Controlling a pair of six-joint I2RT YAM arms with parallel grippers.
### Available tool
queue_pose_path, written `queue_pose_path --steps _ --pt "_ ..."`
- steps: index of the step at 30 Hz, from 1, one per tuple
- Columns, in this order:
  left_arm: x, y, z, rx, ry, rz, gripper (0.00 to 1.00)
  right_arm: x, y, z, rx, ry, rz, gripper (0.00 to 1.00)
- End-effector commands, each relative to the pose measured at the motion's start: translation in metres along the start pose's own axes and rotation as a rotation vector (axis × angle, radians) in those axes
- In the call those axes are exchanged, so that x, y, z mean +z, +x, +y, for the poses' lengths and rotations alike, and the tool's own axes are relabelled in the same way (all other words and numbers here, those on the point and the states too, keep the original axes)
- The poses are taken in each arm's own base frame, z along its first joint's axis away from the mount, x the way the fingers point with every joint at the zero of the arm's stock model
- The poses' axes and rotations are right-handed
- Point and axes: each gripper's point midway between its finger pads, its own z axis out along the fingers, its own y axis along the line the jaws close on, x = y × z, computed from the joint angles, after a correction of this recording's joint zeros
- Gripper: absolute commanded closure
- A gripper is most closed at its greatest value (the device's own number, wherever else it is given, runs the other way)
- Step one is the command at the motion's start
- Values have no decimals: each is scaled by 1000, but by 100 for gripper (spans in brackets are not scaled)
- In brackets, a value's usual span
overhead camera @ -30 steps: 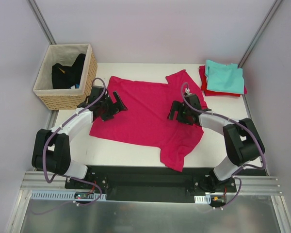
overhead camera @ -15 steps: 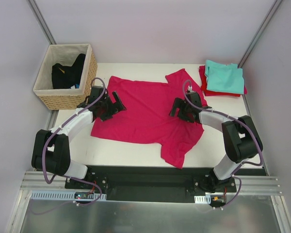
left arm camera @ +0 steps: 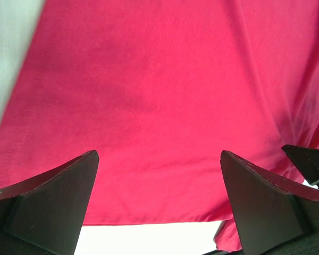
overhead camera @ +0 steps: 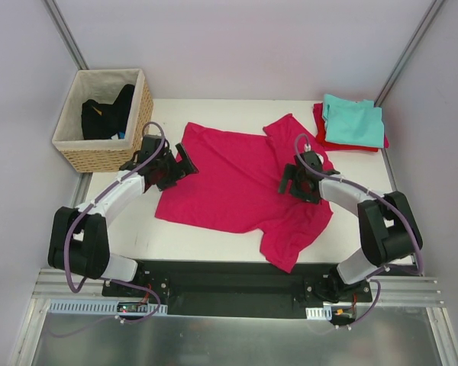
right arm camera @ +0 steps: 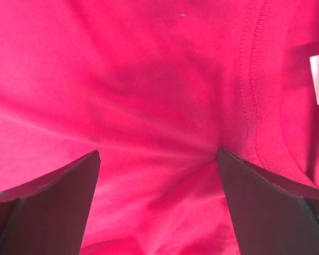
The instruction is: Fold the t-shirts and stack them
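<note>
1. Magenta shirt (overhead camera: 240,179) lies open and crooked mid-table (overhead camera: 206,240). The teal shirt (overhead camera: 355,122) sits folded on the red shirt (overhead camera: 320,131), far right.
2. Left gripper (overhead camera: 185,162) is over the shirt's left hem, right gripper (overhead camera: 288,183) by the collar. Both jaws are wide apart, clamped on nothing.
3. Cloth puckers at the right finger. I'd lift clear, square the shirt flat, then pinch its edges to fold.

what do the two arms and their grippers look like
Both match: white tubular links between bulky black joints on the left arm and right arm, each trailed by a loose greyish-purple cable. The left gripper and right gripper are black, with plain matte wedge-shaped fingers. No markings show.
</note>
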Motion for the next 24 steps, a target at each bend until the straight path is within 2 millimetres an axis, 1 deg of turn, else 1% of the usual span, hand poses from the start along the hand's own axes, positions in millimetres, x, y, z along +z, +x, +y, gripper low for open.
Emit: queue_pose_path --steps 1,3,4,5,6,7,8,9,10,12,13,14,15,16,17,18,19,21,24 --pt "-15 1 -8 17 35 -23 1 -15 3 -18 -12 53 4 4" --pt "-16 4 -9 16 42 -14 1 -24 -5 -5 -16 0 -21 4" --pt "-17 6 -10 18 48 -14 1 -35 -11 5 -32 -33 -50 4" --pt "-19 8 -11 22 53 -13 1 -45 -22 15 -56 -58 -80 4" --pt "-19 11 -14 29 61 -6 1 -55 -26 23 -76 -78 -98 4" --pt "-19 12 -16 46 66 -3 1 -69 -29 34 -100 -112 -127 4" --pt "-18 11 -18 54 67 -5 1 -79 -34 41 -108 -136 -149 4" --pt "-17 9 -20 58 71 -13 1 -90 -37 51 -117 -177 -162 4" --pt "-13 6 -25 63 80 -10 1 -106 -40 59 -121 -225 -190 4" --pt "-7 4 -35 71 118 5 1 -121 -40 67 -120 -275 -201 4" --pt "0 4 -38 81 112 16 1 -129 -37 71 -129 -296 -211 4" --pt "4 2 -39 88 107 13 1 -142 -36 72 -132 -314 -227 4" --pt "9 2 -40 95 100 14 1 -148 -35 72 -137 -323 -237 4" --pt "17 2 -37 92 87 21 1 -154 -29 73 -149 -335 -237 4" --pt "21 3 -36 92 77 25 1 -165 -28 69 -147 -343 -256 4" --pt "26 6 -33 86 66 32 1 -169 -25 67 -150 -346 -260 4" --pt "34 7 -26 79 33 35 1 -172 -22 64 -152 -347 -262 4" --pt "43 14 -17 63 -3 55 1 -185 -19 58 -146 -358 -283 4" --pt "50 20 -2 51 -60 54 1 -198 -16 48 -148 -357 -302 4"
